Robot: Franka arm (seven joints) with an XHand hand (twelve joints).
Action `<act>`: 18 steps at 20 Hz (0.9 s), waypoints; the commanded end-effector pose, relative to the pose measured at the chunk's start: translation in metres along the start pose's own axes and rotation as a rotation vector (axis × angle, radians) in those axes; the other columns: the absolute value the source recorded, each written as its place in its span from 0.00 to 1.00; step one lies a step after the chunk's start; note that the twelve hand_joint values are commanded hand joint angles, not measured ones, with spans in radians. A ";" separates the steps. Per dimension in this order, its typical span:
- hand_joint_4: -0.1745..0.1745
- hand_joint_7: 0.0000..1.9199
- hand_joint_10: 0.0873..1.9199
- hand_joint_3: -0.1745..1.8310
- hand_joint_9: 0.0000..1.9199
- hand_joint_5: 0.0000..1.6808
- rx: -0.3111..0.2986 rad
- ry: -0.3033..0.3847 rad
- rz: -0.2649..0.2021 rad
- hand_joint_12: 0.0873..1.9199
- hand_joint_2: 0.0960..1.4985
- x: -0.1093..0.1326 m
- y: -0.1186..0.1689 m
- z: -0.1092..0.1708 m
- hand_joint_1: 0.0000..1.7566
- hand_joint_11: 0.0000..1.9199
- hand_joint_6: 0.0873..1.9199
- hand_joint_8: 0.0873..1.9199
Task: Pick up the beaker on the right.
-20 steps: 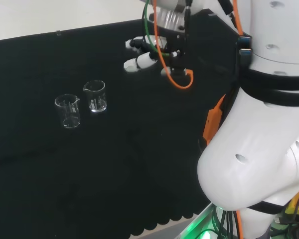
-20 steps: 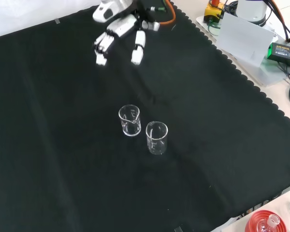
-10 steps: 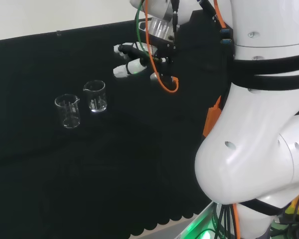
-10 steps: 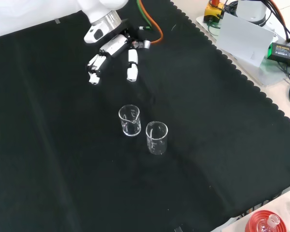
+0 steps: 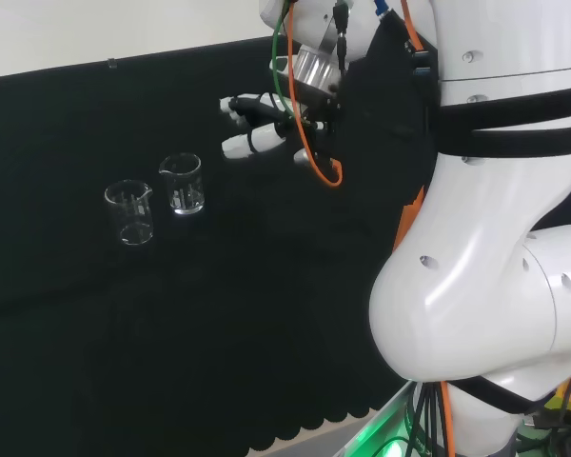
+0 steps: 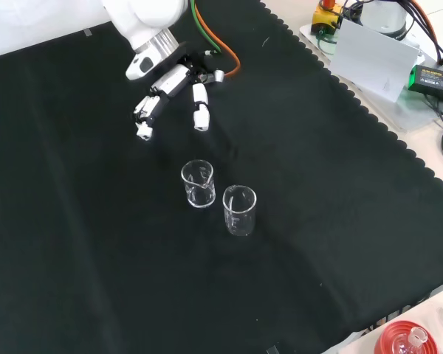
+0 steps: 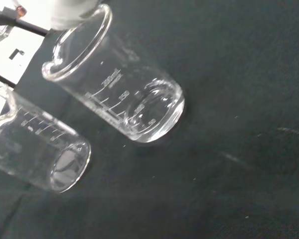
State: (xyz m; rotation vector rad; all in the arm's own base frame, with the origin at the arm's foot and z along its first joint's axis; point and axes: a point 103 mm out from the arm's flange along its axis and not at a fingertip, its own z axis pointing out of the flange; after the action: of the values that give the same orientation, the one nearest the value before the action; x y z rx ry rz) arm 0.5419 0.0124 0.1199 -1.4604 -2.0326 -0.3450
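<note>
The beaker on the right point(image 5: 182, 184), as the head view has it, stands upright on the surface point(image 5: 95, 314), just beside a second beaker point(image 5: 129, 212) and not touching it. In the front view this target point(image 6: 198, 184) is the one nearer the robot hand point(image 6: 170, 92), with its neighbour point(image 6: 239, 210) lower and to its right. Both are clear glass cylinders with rolled rims, small pouring spouts and printed scale marks, and the target holds a little clear liquid while the other looks empty; the wrist view shows the nearer beaker point(image 7: 114, 97) large, the other beaker point(image 7: 37, 149) beside it.

The robot hand point(image 5: 262, 124) hangs above the black cloth, apart from the target beaker, fingers point(image 6: 143, 118) spread and nearly straight, holding nothing. I'd guess it is held open like that so the glass can slip between thumb and fingers. With the neighbour so close, the fingers may knock it. The cloth is matte and looks soft, with a scalloped edge point(image 6: 369, 110).
</note>
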 end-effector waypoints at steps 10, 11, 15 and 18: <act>0.35 0.07 0.31 0.12 0.14 0.10 0.020 0.047 -0.035 0.60 0.45 0.005 0.002 0.040 0.42 0.00 0.00 0.25; 0.35 0.07 0.31 0.12 0.14 0.10 0.023 0.049 -0.034 0.60 0.45 0.005 0.002 0.043 0.42 0.00 0.00 0.25; 0.35 0.08 0.31 0.13 0.14 0.12 0.024 0.057 -0.027 0.59 0.45 0.002 0.006 0.052 0.43 0.00 0.00 0.25; 0.35 0.07 0.30 0.13 0.13 0.12 0.010 0.071 -0.029 0.58 0.45 0.001 0.009 0.059 0.44 0.00 0.00 0.25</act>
State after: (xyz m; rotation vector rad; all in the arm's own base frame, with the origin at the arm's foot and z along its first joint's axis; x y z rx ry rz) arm 0.5288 0.0414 0.0801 -1.3934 -2.0055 -0.3663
